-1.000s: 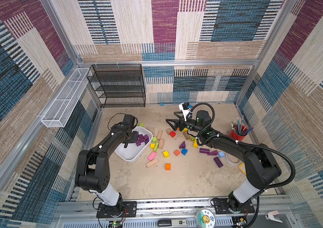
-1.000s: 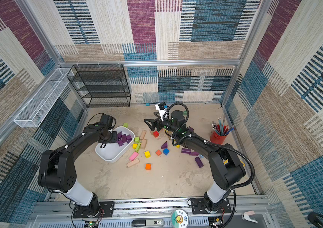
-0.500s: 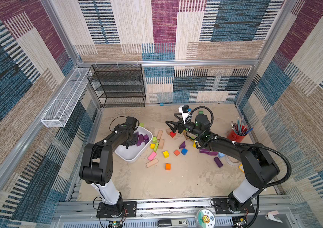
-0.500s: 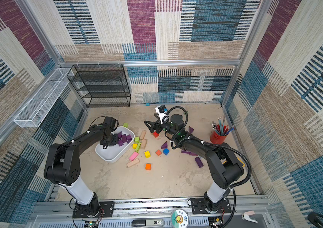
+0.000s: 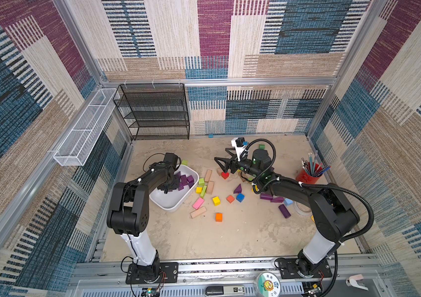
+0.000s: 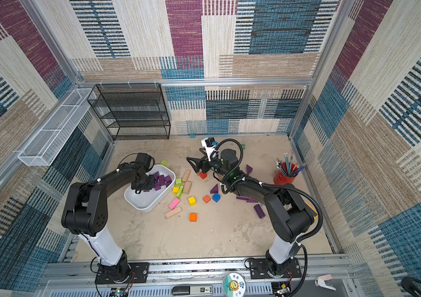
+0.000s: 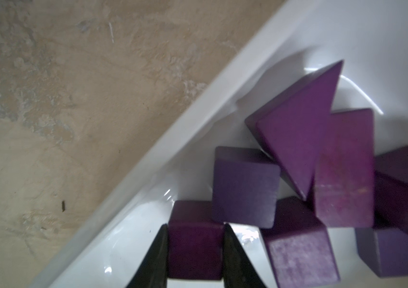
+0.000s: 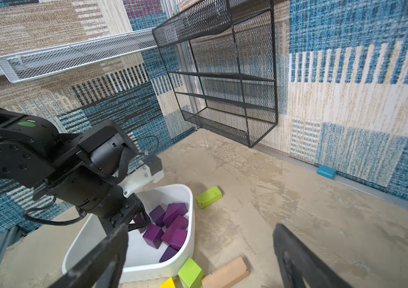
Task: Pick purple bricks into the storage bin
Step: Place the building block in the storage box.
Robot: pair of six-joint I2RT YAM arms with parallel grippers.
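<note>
1. The left gripper (image 7: 195,227) is clamped on a dark-purple wooden cube (image 7: 195,251), low inside the white plastic oblong storage bin (image 7: 198,119).
2. More purple bricks (image 8: 173,224) lie piled beside it in the bin (cubes and one wedge).
3. The right gripper (image 8: 200,225) hangs with its jaws spread wide, holding nothing, near a small red block (image 5: 225,175).
4. On the sandy floor (image 5: 204,239), outside the bin, lie a purple wedge (image 5: 237,189) and a purple cylinder (image 5: 284,211).

One storage bin (image 5: 168,203) is holding roughly seven purple bricks (image 8: 153,235), while five more and one pink block (image 5: 198,203) are lying outside.
</note>
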